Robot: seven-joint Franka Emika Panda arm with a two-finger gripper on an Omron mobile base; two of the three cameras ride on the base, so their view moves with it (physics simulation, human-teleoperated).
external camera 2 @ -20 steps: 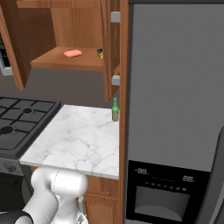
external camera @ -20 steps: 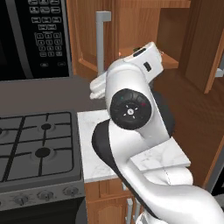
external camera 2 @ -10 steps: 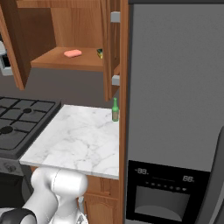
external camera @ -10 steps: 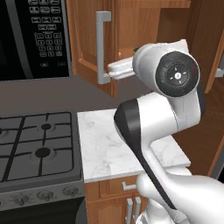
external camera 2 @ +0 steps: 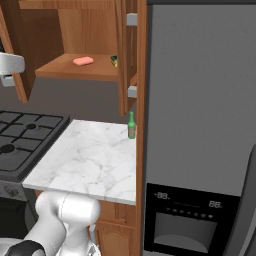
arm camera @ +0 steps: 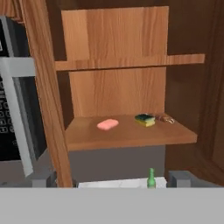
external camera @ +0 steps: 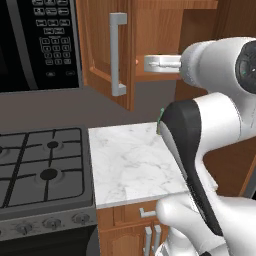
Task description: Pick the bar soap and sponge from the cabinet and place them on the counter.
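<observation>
The cabinet (arm camera: 114, 99) stands open, its left door (external camera: 107, 50) swung toward me. On its lower shelf (external camera 2: 75, 70) lies the salmon-pink bar soap (arm camera: 107, 124) (external camera 2: 83, 61). The yellow-and-green sponge (arm camera: 145, 119) (external camera 2: 114, 60) sits to its right, beside a small brown item (arm camera: 165, 118). My gripper (arm camera: 113, 179) (external camera: 152, 63) (external camera 2: 9, 67) hovers in front of the cabinet at about shelf height, well short of the shelf. It is open and holds nothing. The white marble counter (external camera: 130, 165) (external camera 2: 95, 155) lies below.
A green bottle (external camera 2: 132, 125) (arm camera: 151, 178) stands at the counter's back right corner. The black gas stove (external camera: 45, 165) is to the left, with a microwave (external camera: 40, 45) above it. A grey fridge (external camera 2: 200, 125) walls off the right side.
The arm has swung up and the hand has risen to shelf height, now showing at the left edge of the right base view. The jaws stay open. Soap and sponge have not moved.
</observation>
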